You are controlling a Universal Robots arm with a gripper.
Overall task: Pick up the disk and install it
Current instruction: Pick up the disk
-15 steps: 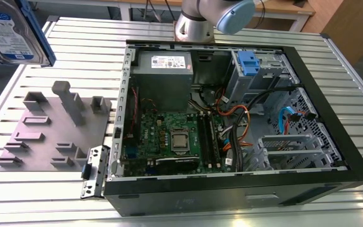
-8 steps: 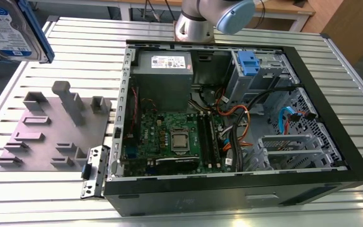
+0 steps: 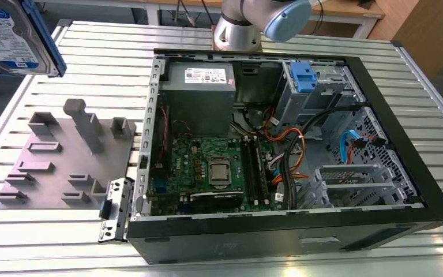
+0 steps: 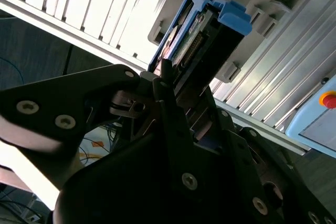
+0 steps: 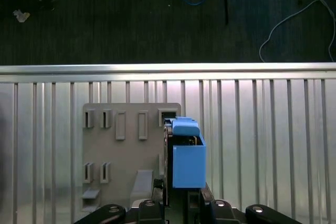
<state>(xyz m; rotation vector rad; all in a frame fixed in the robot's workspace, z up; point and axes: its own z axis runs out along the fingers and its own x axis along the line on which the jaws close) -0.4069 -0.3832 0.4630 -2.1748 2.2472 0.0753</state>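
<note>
The end effector (image 5: 178,205) is closed on the disk (image 5: 187,162) and holds it above the grey holder plate (image 5: 126,150), so the pick-up seems done, but the open computer case (image 3: 283,150) on the table (image 3: 90,63) has not yet received it.

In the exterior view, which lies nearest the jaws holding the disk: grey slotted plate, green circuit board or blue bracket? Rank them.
1. Grey slotted plate, beneath the held disk, exterior view's left.
2. Green circuit board, middle, inside the computer.
3. Blue bracket, computer's far corner, exterior view's right.
</note>
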